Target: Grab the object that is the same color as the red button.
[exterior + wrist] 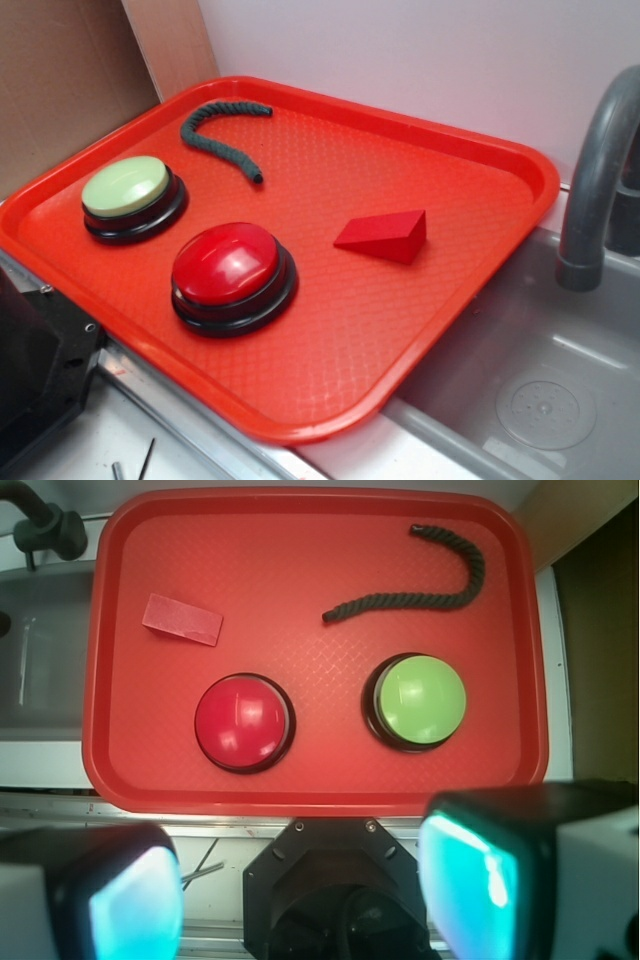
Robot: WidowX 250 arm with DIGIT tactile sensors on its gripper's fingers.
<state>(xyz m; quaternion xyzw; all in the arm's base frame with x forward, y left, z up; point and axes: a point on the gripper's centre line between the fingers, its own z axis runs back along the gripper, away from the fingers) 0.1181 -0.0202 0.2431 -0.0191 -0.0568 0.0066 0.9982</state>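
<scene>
A textured red plastic tray holds a matte red wedge block lying alone toward its sink-side edge, near the glossy red dome button. No readable writing. The end effector fingers stand apart, holding nothing.

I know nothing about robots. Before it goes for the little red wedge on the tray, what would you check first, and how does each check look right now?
1. Target found: the red wedge matches the red button in color. Ok.
2. Wedge free to grab: it lies apart from the button, the green button and the rope. Ok.
3. Claw open: its fingers stand wide apart at the bottom of the wrist view. Ok.
4. Claw empty: nothing sits between the fingers. Ok.
5. Claw above the wedge: it hangs back past the near rim of the tray. Not ok.
6. Wedge steady when pinched: sloped face, so cannot tell.
</scene>
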